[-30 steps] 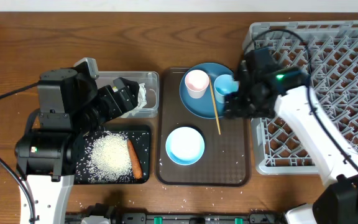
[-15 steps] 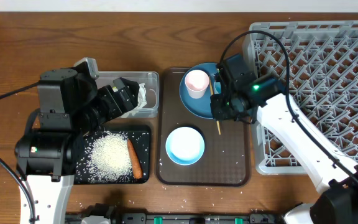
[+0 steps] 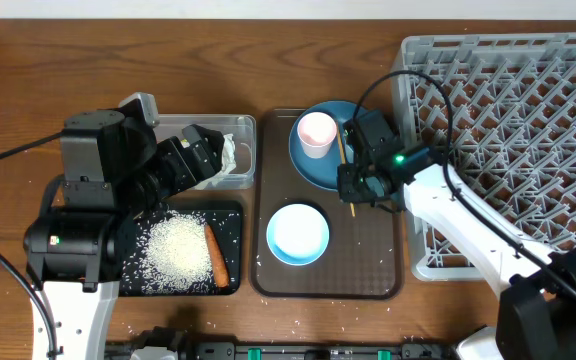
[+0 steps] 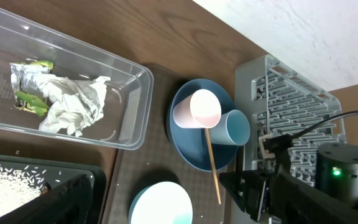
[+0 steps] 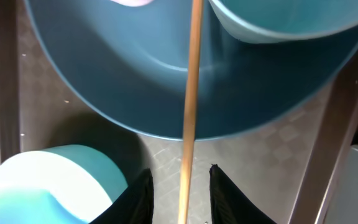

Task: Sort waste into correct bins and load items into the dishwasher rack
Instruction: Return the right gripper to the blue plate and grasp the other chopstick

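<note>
While the waste looks sorted, the dishes have not yet gone in. Below the left gripper (image 3: 204, 157), whose jaws are open, the wrapper (image 4: 67, 102) lies crumpled in the clear tub (image 4: 138, 93). Just beside that, nearer the arm's base, the black tray (image 3: 230, 215) holds the rice (image 3: 178, 248) and the carrot (image 3: 216, 256); a few stray grains dot the table. Further right, on the brown serving tray (image 3: 368, 260), the bowl (image 3: 298, 233) sits to the right gripper's (image 5: 179, 196) left. Ahead of its fingers lies the plate (image 3: 313, 170), carrying the pink cup (image 3: 316, 133) and the light-blue cup (image 4: 232, 127). The right gripper is closing, one finger either side of the chopsticks (image 5: 190, 93), which appear as one thin stick resting across the plate's rim; nothing is gripped. The rack (image 3: 528, 120), on the far side of this gripper, appears to hold nothing, so all five items are probably left to load, the chopsticks likely first.
</note>
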